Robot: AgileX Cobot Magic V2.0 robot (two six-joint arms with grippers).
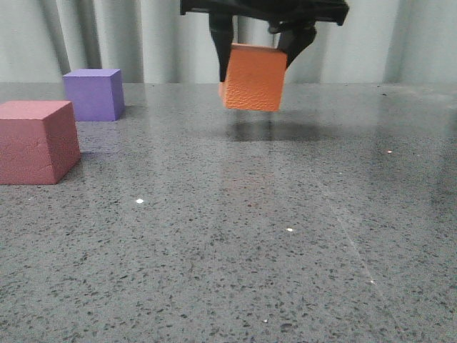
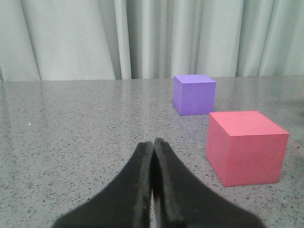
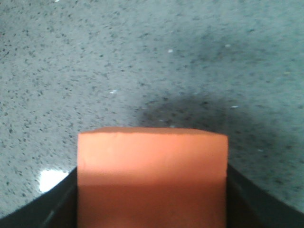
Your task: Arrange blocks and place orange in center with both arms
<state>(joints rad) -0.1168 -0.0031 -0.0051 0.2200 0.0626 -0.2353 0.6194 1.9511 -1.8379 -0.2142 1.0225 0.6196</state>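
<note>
My right gripper (image 1: pixel 257 53) is shut on the orange cube (image 1: pixel 253 77) and holds it tilted, clear above the grey table at the far centre. In the right wrist view the orange cube (image 3: pixel 152 175) fills the space between the black fingers. The pink-red cube (image 1: pixel 36 141) sits at the left, near the front. The purple cube (image 1: pixel 93 93) stands behind it, farther back. My left gripper (image 2: pixel 153 145) is shut and empty, low over the table; the pink-red cube (image 2: pixel 244 147) and the purple cube (image 2: pixel 194 94) lie ahead of it and to one side.
A pale curtain (image 1: pixel 107 36) hangs behind the table's far edge. The speckled grey tabletop (image 1: pixel 271 236) stretches from the cubes to the front and right. A shadow of the held cube (image 1: pixel 275 130) lies on the table beneath it.
</note>
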